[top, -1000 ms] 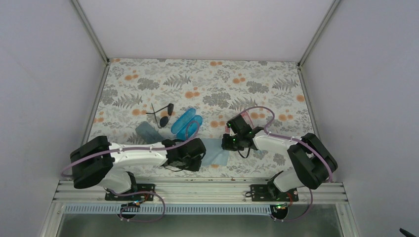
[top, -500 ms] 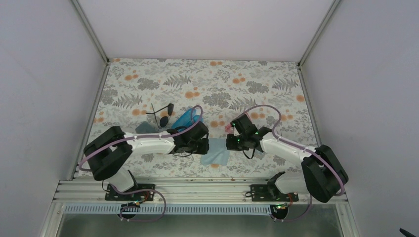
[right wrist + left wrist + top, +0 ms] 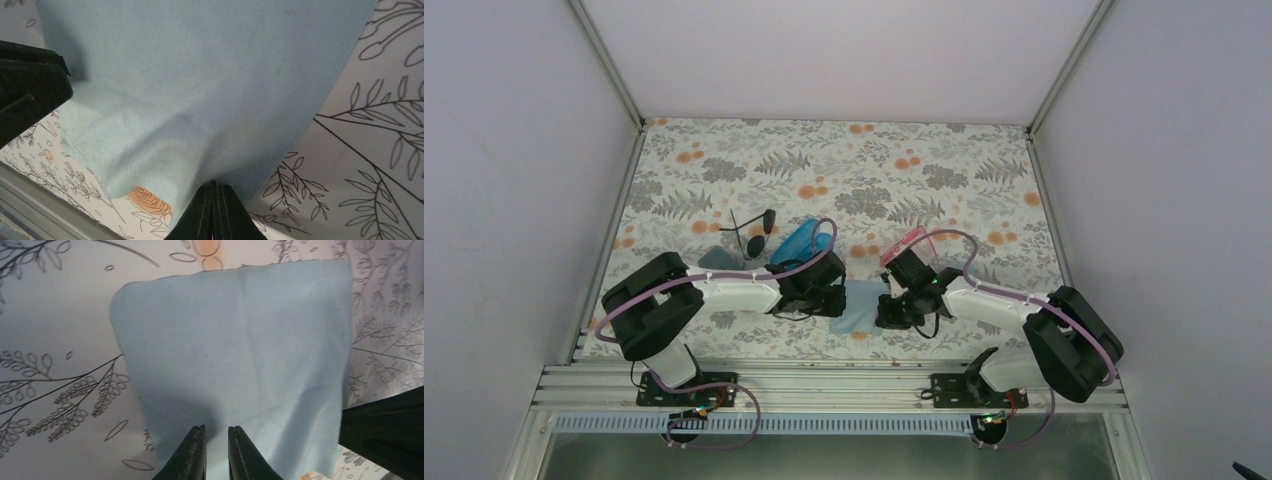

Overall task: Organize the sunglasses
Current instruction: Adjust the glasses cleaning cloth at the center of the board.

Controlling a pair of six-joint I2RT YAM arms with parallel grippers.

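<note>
The black-framed sunglasses [image 3: 750, 232] lie on the flowered table at the left. The pink-red sunglasses [image 3: 903, 244] lie just beyond my right wrist. Neither pair is held. A light blue cloth [image 3: 858, 306] lies between the arms. My right gripper [image 3: 214, 184] is shut on the cloth's [image 3: 200, 75] near edge, which puckers up at the pinch. My left gripper [image 3: 216, 429] stands over the opposite side of the cloth [image 3: 235, 340]. Its jaws are a narrow slit apart, and flat fabric shows between them.
An open blue case [image 3: 803, 240] lies behind my left wrist. A grey-blue cloth [image 3: 716, 258] is beside the black pair. The table's metal front rail [image 3: 824, 380] runs close in front of the cloth. White walls enclose the table.
My left arm swung right and forward, so its gripper now reaches the cloth. My right gripper dropped back from beside the pink pair onto the cloth's right edge.
</note>
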